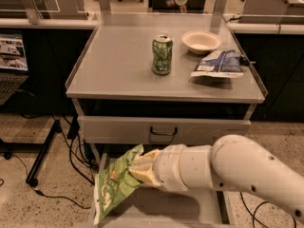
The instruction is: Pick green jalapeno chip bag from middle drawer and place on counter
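Gripper (137, 171) clamped on green jalapeno chip bag (113, 186) above middle drawer (156, 209).

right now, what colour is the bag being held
Light green; the gripper holds the bag over the middle drawer. Camera view.
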Tool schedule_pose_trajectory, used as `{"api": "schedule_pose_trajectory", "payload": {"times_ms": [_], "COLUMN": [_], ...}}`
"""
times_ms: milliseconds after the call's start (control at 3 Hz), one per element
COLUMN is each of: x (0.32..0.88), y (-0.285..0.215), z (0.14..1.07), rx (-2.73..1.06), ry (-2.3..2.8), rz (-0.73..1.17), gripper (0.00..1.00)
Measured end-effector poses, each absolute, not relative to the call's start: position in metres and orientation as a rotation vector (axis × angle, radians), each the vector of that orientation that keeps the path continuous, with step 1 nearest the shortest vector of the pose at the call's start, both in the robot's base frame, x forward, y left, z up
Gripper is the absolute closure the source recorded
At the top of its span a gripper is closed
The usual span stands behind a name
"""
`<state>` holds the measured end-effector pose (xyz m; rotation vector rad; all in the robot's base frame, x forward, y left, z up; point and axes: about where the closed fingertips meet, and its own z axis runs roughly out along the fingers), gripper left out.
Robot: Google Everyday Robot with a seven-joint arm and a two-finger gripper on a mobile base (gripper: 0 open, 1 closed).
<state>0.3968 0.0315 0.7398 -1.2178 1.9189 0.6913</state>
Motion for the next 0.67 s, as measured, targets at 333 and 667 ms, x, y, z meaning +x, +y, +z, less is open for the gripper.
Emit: {"api": "schedule_pose_trajectory", "payload": {"times_ms": [333, 667], "x": [0.391, 0.390], "y": [0.036, 0.028], "z": [0.805, 0.860], "rx": [-1.262, -1.261], "ry": [1.733, 1.608], "rz": [0.657, 0.597], "gripper": [1.00, 1.00]}}
